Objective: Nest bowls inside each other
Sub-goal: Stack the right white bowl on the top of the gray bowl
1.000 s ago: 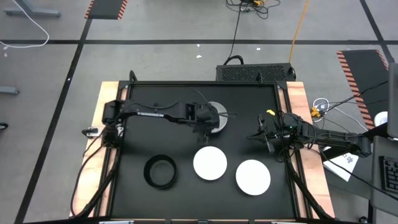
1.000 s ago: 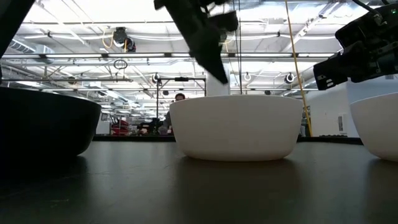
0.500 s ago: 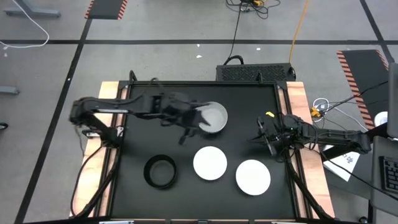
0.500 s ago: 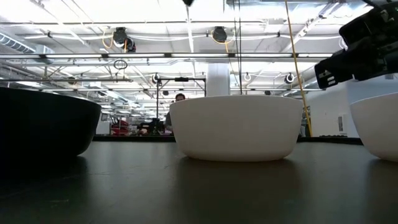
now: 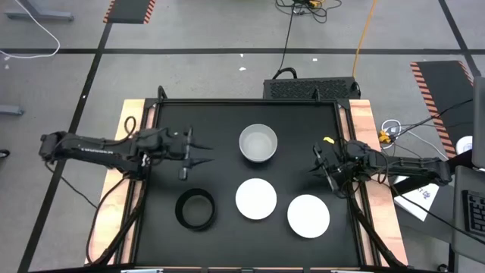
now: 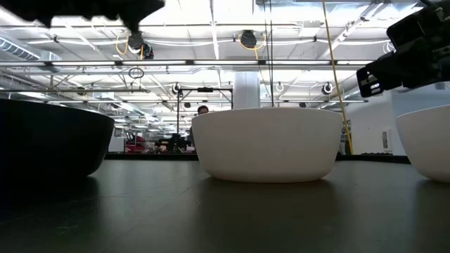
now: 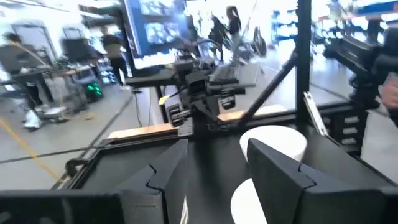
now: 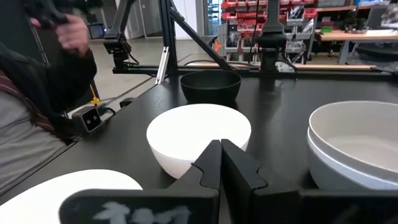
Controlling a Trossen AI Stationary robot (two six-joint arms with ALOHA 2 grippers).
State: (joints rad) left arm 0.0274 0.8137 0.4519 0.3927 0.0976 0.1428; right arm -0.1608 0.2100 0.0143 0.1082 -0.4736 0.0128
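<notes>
While nested grey bowls (image 5: 258, 143) hide their count, white bowls (image 5: 256, 199), (image 5: 308, 214) lie nearer, black bowl (image 5: 195, 209) beside; left gripper (image 5: 198, 153) spread, empty; right gripper (image 5: 321, 164) closed, empty.

The tabletop (image 5: 220, 125) is a matt black sheet, smooth, edged at 3 and 9 o'clock by bare pale wood (image 5: 362, 125). The white bowls (image 5: 256, 199) look smooth and faintly satin, like glazed ceramic or plastic; the grey bowl (image 5: 258, 143) shows a soft sheen inside. The black bowl (image 5: 195, 209) is dull. Both grippers, left (image 5: 198, 155) and right (image 5: 321, 168), are matt dark plastic or metal.
</notes>
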